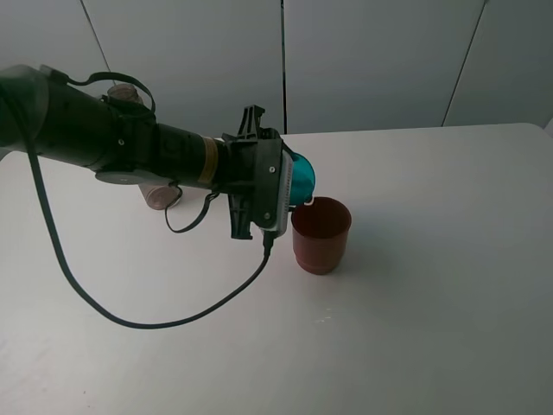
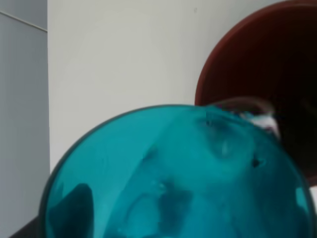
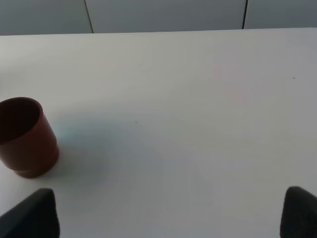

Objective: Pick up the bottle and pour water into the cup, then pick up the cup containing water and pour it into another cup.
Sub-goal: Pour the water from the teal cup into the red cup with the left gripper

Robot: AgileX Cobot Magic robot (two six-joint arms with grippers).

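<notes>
My left gripper [image 1: 281, 186] is shut on the teal cup [image 1: 302, 175] and holds it tipped on its side, with its rim over the mouth of the dark red cup [image 1: 320, 235]. In the left wrist view the teal cup [image 2: 173, 178] fills the lower frame. Water shows at its lip, next to the red cup's opening [image 2: 267, 64]. The brownish bottle [image 1: 161, 197] stands behind my left arm, mostly hidden. My right gripper [image 3: 166, 218] is open and empty, low over the table. The red cup [image 3: 25, 136] stands well off to its side.
The white table [image 1: 432, 303] carries nothing else that I can see. A black cable [image 1: 130, 322] hangs from my left arm and loops low over the table in front of it. Grey wall panels stand behind the table's far edge.
</notes>
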